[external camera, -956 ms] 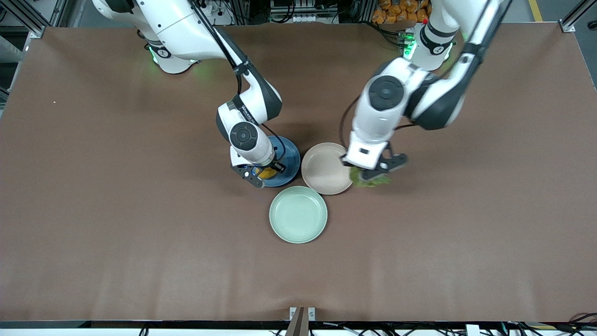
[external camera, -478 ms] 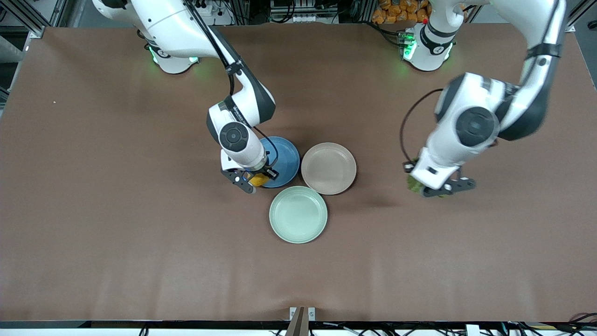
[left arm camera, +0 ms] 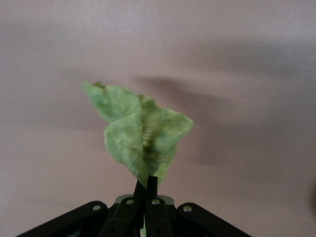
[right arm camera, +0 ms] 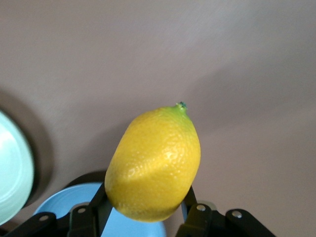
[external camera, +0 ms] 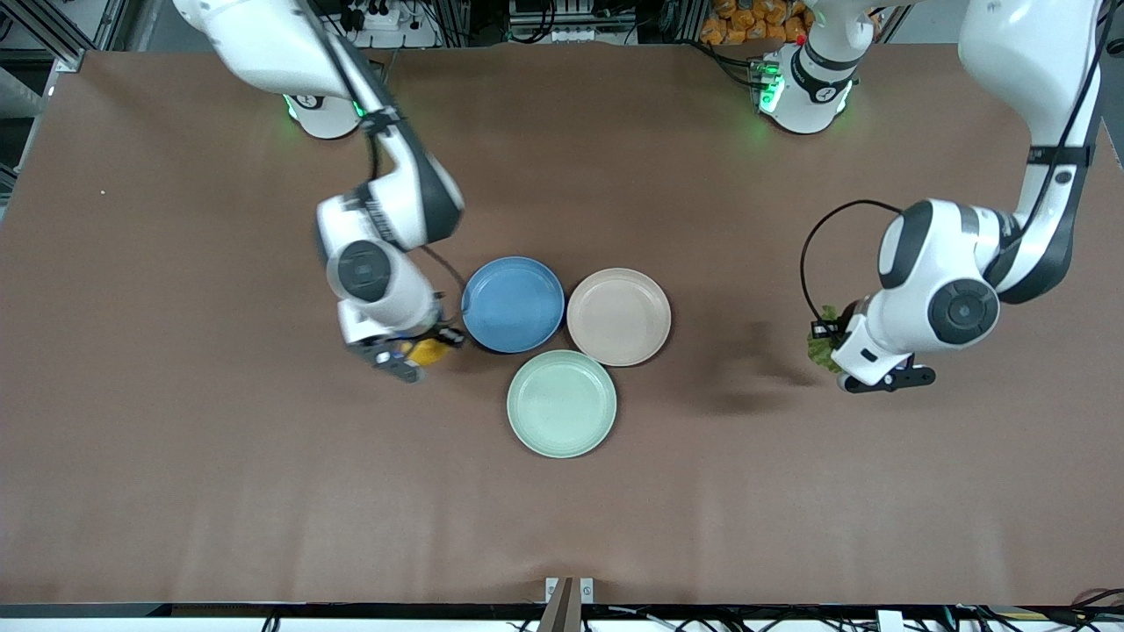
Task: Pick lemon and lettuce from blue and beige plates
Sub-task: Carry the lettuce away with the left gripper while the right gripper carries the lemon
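My right gripper is shut on the yellow lemon and holds it over bare table beside the blue plate, toward the right arm's end. The lemon fills the right wrist view between the fingers. My left gripper is shut on the green lettuce and holds it over bare table toward the left arm's end, well away from the beige plate. In the left wrist view the leaf hangs pinched between the shut fingertips. Both plates have nothing on them.
A pale mint-green plate with nothing on it sits nearer the front camera, touching the blue and beige plates. Part of it and the blue plate's rim show in the right wrist view. Brown table spreads around.
The right gripper carried the lemon off the blue plate toward the right arm's end. The left gripper carried the lettuce from beside the beige plate toward the left arm's end.
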You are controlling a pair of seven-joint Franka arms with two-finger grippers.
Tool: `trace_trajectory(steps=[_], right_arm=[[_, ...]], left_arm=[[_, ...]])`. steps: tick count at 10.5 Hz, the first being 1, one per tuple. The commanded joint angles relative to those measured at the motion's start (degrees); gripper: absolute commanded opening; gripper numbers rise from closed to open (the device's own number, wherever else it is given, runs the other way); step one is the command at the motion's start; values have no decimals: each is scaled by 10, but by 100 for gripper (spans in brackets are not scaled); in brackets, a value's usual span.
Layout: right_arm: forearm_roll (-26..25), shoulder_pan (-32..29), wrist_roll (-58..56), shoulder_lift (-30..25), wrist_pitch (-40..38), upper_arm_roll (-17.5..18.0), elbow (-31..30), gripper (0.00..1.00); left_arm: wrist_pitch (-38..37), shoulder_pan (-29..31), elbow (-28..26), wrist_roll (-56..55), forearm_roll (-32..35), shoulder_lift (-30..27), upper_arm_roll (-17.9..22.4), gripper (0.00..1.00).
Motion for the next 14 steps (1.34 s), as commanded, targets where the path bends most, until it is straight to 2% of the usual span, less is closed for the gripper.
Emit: trace_trajectory(steps=[1,5,6,7,8,9,14], right_arm=[[-8,-48,-84,-26,-30,7,-9,0],[-10,-134,-261,-24,-39,6,-14,0],[-10,-155,-306,-21,-39,6,-14,0],[-10,-177,-353,-18,-39,6,-15,0],[-10,-198,-407,-13,-39,7,-14,0],[-10,-215,-453,-4,-38,7,-14,0],[-9,-292,-618,50,-6,7,-11,0]], left_arm=[[7,2,3,4,3,15,-9,0],[21,-6,2,-4,-18,33,-9,0],[29,-5,2,-4,-18,40,-9,3],[34,-5,2,-4,-18,48,-9,18],[36,-4,3,-4,-18,50,-9,80],[35,-1,3,-4,-17,47,-9,100],[-21,-1,22,3,-12,-54,-11,100]])
